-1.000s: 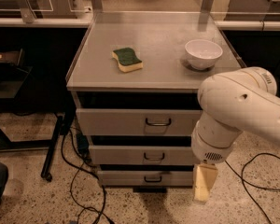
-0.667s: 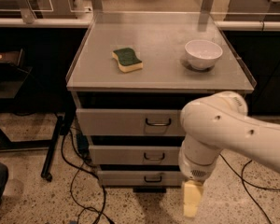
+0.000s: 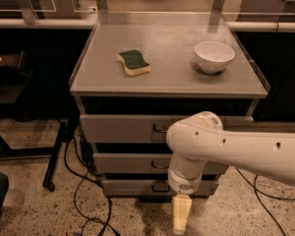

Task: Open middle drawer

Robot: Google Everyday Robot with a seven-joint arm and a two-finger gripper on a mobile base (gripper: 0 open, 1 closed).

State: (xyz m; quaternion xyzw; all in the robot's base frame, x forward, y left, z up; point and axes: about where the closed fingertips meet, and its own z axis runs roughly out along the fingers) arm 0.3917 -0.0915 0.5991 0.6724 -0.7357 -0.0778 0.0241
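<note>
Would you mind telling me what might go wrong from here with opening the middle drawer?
The claw hangs near the floor, below the bottom drawer; rising, it might hook that handle and miss the middle drawer. The arm hides part of the middle handle from the camera, so aiming may suffer. A hard tug might rattle the bowl on top.

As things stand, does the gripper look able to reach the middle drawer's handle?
Likely yes: nothing but the arm itself stands before the middle drawer; the gripper hangs low in front, pointing floorward, and must rise.
</note>
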